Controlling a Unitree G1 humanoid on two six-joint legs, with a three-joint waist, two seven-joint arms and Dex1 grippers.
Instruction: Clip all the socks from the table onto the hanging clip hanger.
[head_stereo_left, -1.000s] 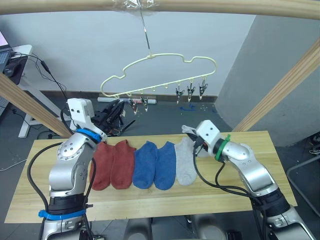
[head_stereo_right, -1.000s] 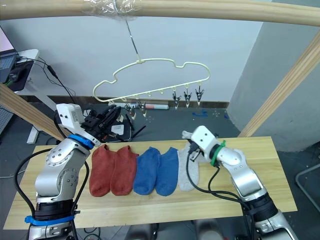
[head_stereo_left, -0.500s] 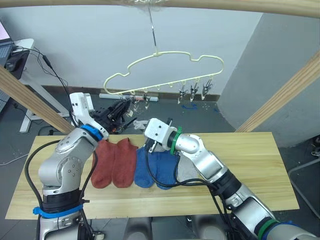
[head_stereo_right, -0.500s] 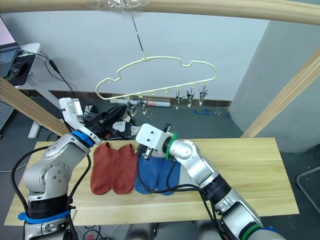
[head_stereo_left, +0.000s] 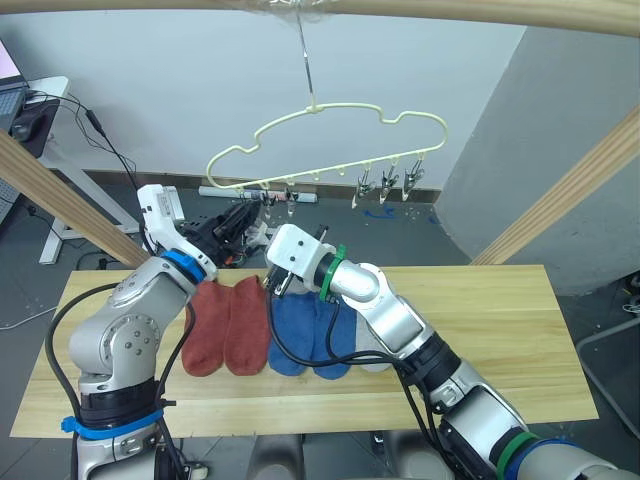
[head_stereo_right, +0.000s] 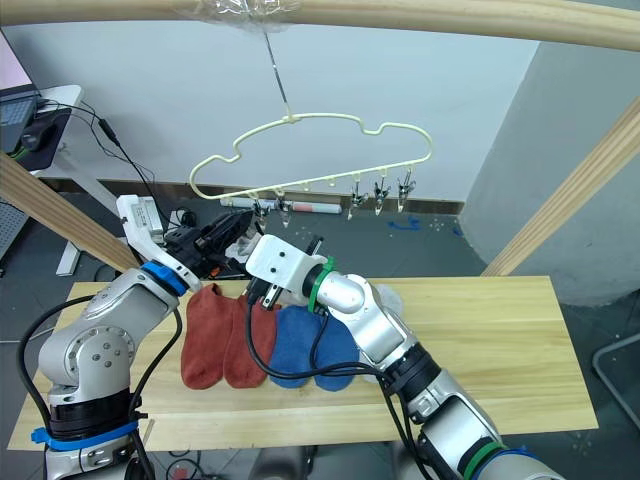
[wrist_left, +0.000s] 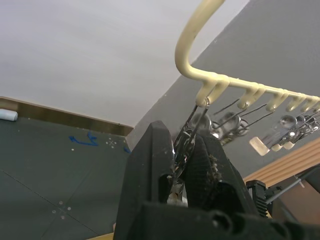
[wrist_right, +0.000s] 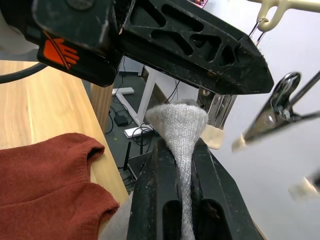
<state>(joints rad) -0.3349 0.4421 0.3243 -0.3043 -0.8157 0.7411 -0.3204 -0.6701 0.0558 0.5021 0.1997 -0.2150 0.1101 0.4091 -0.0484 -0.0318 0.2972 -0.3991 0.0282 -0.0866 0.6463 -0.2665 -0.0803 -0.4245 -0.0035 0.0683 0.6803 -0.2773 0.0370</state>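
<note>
Step in hand: presenting the first sock to the clip hanger. The left gripper pinched the end metal clip between nearly closed fingers. The right gripper clamped a light grey sock, its tip just beside that clip. Rust-red socks and blue socks lay on the table. Next, probably, the tip needs feeding into the clip's mouth.
</note>
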